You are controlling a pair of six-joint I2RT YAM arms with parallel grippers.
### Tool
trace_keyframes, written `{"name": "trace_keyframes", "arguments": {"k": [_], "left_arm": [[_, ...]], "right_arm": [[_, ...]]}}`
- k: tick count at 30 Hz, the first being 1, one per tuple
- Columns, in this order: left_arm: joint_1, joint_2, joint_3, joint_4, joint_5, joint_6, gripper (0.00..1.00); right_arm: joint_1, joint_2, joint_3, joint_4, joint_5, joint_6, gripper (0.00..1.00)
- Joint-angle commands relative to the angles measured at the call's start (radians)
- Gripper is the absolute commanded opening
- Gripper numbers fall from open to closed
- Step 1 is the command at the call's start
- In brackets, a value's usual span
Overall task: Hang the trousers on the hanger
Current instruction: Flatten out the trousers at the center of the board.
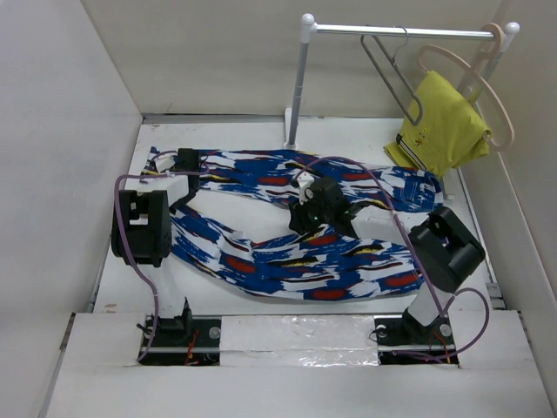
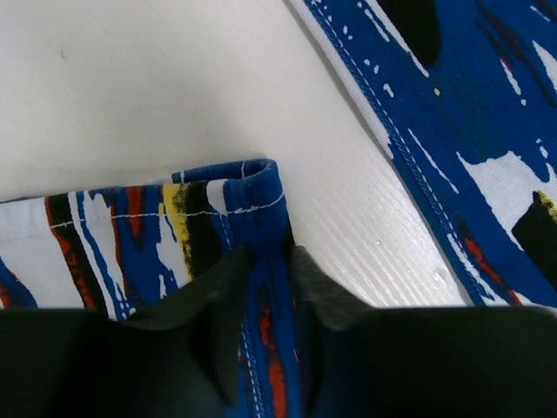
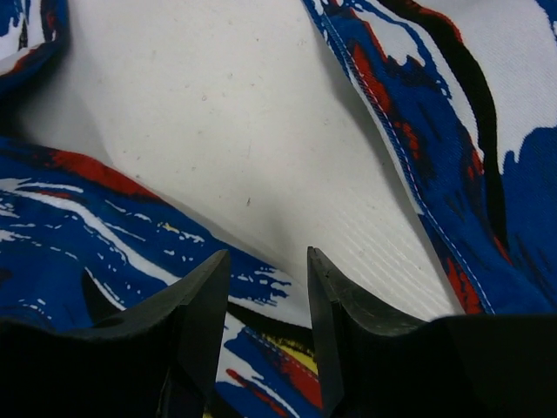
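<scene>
The trousers (image 1: 287,261) lie flat on the white tabletop (image 1: 239,216), with the two legs running off to the left and a wedge of bare surface between them; the waist end sits to the right, near the yellow garment (image 1: 439,122). The left end effector (image 1: 186,160) is at the far left tip of the rear leg, and the left wrist view shows it closing on the stitched hem of the trousers (image 2: 218,218), the printed cloth lying between the black fingers (image 2: 228,313) and bunching into a small fold just ahead of them. The right end effector (image 1: 306,209) is low over the middle of the garment, by the inner edge of the front leg. In the right wrist view its fingers (image 3: 200,296) are spread, with nothing between them; tabletop and the edge of the print show through the gap. Whether the tips touch the cloth cannot be told. The hanger (image 1: 386,75), thin grey wire, hangs by its hook from the white-posted rail (image 1: 392,31) at the back right, well apart from the trousers and carrying nothing. Beside it on the same rail a pale beige hanger (image 1: 503,109) holds the yellow garment
</scene>
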Motion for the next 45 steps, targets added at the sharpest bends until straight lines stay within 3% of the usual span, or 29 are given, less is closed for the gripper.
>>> {"name": "trace_keyframes", "arguments": {"k": [1, 3, 5, 15, 30, 31, 33, 34, 36, 39, 45], "left_arm": [[0.013, -0.002, 0.039, -0.018, -0.014, 0.025, 0.2], [0.013, 0.004, 0.038, -0.025, -0.025, 0.03, 0.14], [0.013, 0.009, 0.041, -0.034, -0.046, 0.032, 0.0], [0.056, -0.063, 0.042, -0.056, -0.069, 0.061, 0.0], [0.104, -0.125, 0.021, -0.019, 0.01, 0.105, 0.0], [0.104, -0.125, 0.021, -0.013, 0.01, 0.114, 0.02], [0.087, -0.114, 0.031, -0.021, 0.091, 0.118, 0.19], [0.073, -0.114, 0.027, -0.012, 0.092, 0.118, 0.39], [0.05, -0.123, 0.013, 0.013, 0.093, 0.125, 0.5], [0.05, -0.1, 0.025, 0.012, 0.135, 0.11, 0.5], [0.05, -0.023, 0.067, 0.001, 0.099, 0.099, 0.4]], "right_arm": [[0.019, 0.046, 0.062, -0.02, -0.017, -0.029, 0.47], [0.03, 0.062, 0.074, -0.025, -0.014, -0.03, 0.48], [0.03, 0.086, 0.081, -0.022, -0.024, -0.03, 0.52], [0.062, 0.163, 0.13, -0.044, -0.112, -0.059, 0.54], [0.081, 0.165, 0.15, -0.091, -0.155, -0.086, 0.43], [0.081, 0.163, 0.15, -0.092, -0.155, -0.086, 0.44], [0.081, 0.159, 0.15, -0.092, -0.159, -0.086, 0.47], [0.081, 0.157, 0.148, -0.092, -0.159, -0.086, 0.48], [0.081, 0.156, 0.15, -0.092, -0.153, -0.086, 0.48], [0.081, 0.148, 0.145, -0.092, -0.149, -0.086, 0.48], [0.081, 0.142, 0.145, -0.092, -0.149, -0.116, 0.43]]}}
